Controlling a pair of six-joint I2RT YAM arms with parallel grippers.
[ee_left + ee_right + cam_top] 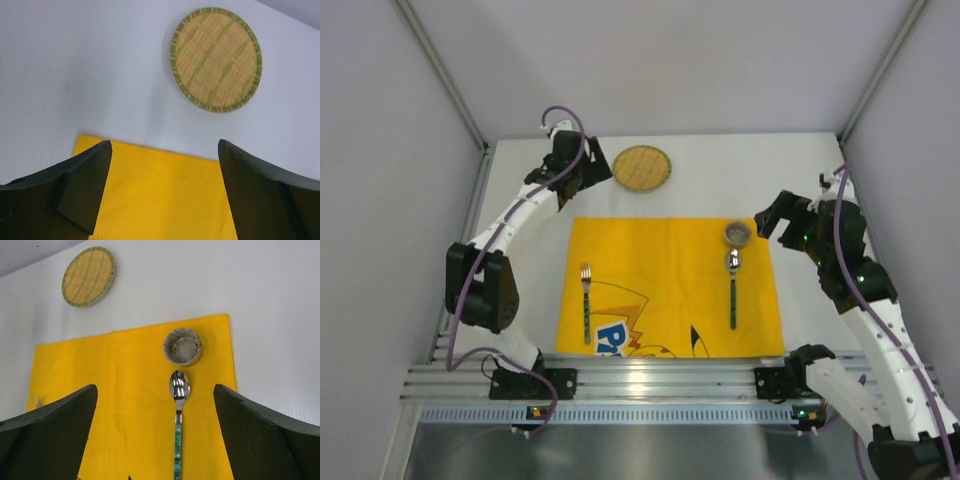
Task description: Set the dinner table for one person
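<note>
On the white dinner table [720,170] lies a yellow cartoon-printed mat [670,290]. On it lie a fork [586,300] at the left, a green-handled spoon [732,285] at the right, and a small grey cup [737,233] just beyond the spoon. A round woven bamboo plate [642,168] lies on the bare table behind the mat. My left gripper [582,172] is open and empty, just left of the plate [216,59]. My right gripper [772,218] is open and empty, right of the cup [182,346] and spoon [178,415].
White walls with metal posts enclose the table on the left, back and right. A ribbed aluminium rail [650,385] runs along the near edge between the arm bases.
</note>
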